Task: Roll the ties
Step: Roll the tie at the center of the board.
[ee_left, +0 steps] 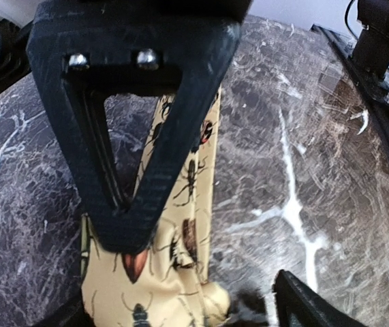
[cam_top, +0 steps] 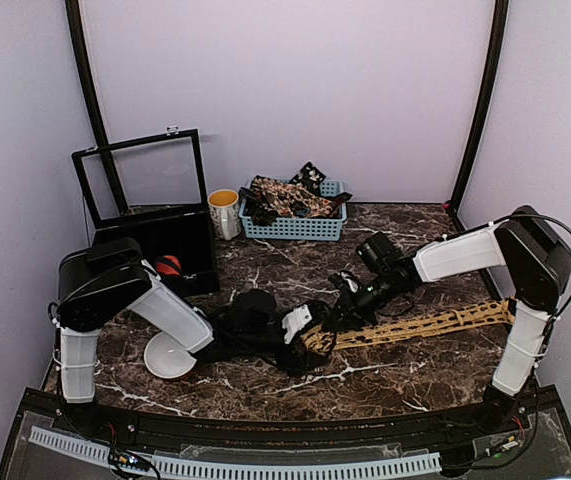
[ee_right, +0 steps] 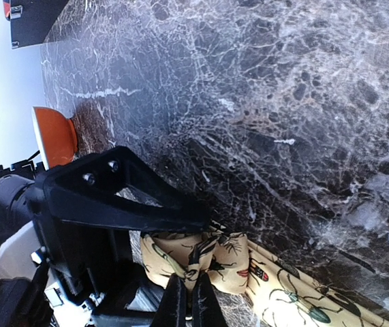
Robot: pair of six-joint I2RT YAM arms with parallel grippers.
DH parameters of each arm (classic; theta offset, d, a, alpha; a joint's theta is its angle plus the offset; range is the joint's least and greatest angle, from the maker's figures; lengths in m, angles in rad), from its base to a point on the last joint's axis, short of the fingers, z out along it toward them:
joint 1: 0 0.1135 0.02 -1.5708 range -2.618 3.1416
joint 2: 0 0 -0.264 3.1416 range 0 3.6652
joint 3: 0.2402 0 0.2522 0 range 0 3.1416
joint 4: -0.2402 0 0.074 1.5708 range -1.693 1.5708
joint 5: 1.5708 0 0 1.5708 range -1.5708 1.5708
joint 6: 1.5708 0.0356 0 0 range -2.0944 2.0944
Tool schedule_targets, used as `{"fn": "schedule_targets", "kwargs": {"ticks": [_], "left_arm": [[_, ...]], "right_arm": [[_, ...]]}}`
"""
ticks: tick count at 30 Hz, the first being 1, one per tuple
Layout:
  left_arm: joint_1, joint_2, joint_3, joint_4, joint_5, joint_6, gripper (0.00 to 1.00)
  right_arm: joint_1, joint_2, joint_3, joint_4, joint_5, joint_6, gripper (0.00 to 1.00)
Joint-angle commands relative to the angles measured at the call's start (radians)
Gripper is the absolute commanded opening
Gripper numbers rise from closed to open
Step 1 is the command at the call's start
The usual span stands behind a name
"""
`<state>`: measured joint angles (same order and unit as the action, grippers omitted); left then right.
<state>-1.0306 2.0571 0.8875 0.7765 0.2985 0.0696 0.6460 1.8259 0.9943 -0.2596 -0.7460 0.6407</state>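
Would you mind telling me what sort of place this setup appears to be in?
Probably a robot test booth, not a home: plain lilac walls close round a marble-look table, with props such as a blue basket of ties.

No text, label, brand or number can be read anywhere; the tie [ee_left: 180, 225] carries only insect pictures, no letters.

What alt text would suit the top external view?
Two robot arms meet over a mustard tie lying on a dark marble table, the left end effector at its bunched end, the right end effector close beside it.
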Motion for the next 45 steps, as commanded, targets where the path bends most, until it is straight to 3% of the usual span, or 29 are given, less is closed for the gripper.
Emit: {"fn": "schedule_targets", "kwargs": {"ticks": [1, 8, 10, 12, 15, 20, 21, 22, 26, 28, 31, 36, 41, 45], "left_arm": [[0.011, 0.008, -0.011, -0.002, -0.022, 0.027, 0.74], [0.065, -0.017, -0.046, -0.024, 0.037, 0.074, 0.36], [0.078, -0.023, -0.051, -0.029, 0.089, 0.107, 0.33], [0.085, -0.03, -0.053, -0.045, 0.145, 0.159, 0.35], [0.094, -0.047, -0.066, -0.054, 0.169, 0.207, 0.59], [0.107, -0.132, -0.136, 0.006, 0.094, 0.19, 0.83], [0.11, -0.159, -0.154, 0.019, 0.083, 0.176, 0.96], [0.111, -0.195, -0.175, 0.041, 0.064, 0.145, 0.99], [0.113, -0.25, -0.246, 0.197, -0.056, -0.091, 0.99], [0.124, -0.239, -0.22, 0.149, -0.011, -0.175, 0.99], [0.126, -0.172, -0.156, 0.103, 0.165, -0.121, 0.99], [0.089, -0.07, -0.176, 0.265, 0.12, -0.033, 0.97], [0.089, -0.001, -0.148, 0.291, 0.146, 0.061, 0.76], [0.089, 0.032, -0.121, 0.285, 0.134, 0.101, 0.7]], "right_arm": [[0.001, -0.006, -0.017, 0.018, -0.001, 0.006, 0.0], [0.0, -0.005, -0.042, 0.015, -0.011, -0.005, 0.0], [0.001, 0.002, -0.045, 0.021, -0.012, -0.004, 0.0], [0.001, 0.016, -0.04, 0.025, -0.01, -0.004, 0.0], [0.0, 0.043, -0.027, 0.028, -0.002, -0.008, 0.0], [0.0, 0.074, -0.039, 0.008, 0.018, -0.04, 0.0], [0.0, 0.077, -0.045, 0.002, 0.027, -0.047, 0.0], [0.0, 0.08, -0.051, -0.005, 0.033, -0.055, 0.0], [-0.001, 0.091, -0.073, -0.009, 0.045, -0.068, 0.0], [-0.002, 0.089, -0.086, -0.009, 0.05, -0.072, 0.0], [-0.005, 0.089, -0.101, -0.012, 0.052, -0.079, 0.0], [-0.011, 0.097, -0.098, -0.019, 0.063, -0.085, 0.0], [-0.021, 0.095, -0.108, -0.028, 0.075, -0.08, 0.0], [-0.024, 0.093, -0.117, -0.049, 0.089, -0.095, 0.0]]}}
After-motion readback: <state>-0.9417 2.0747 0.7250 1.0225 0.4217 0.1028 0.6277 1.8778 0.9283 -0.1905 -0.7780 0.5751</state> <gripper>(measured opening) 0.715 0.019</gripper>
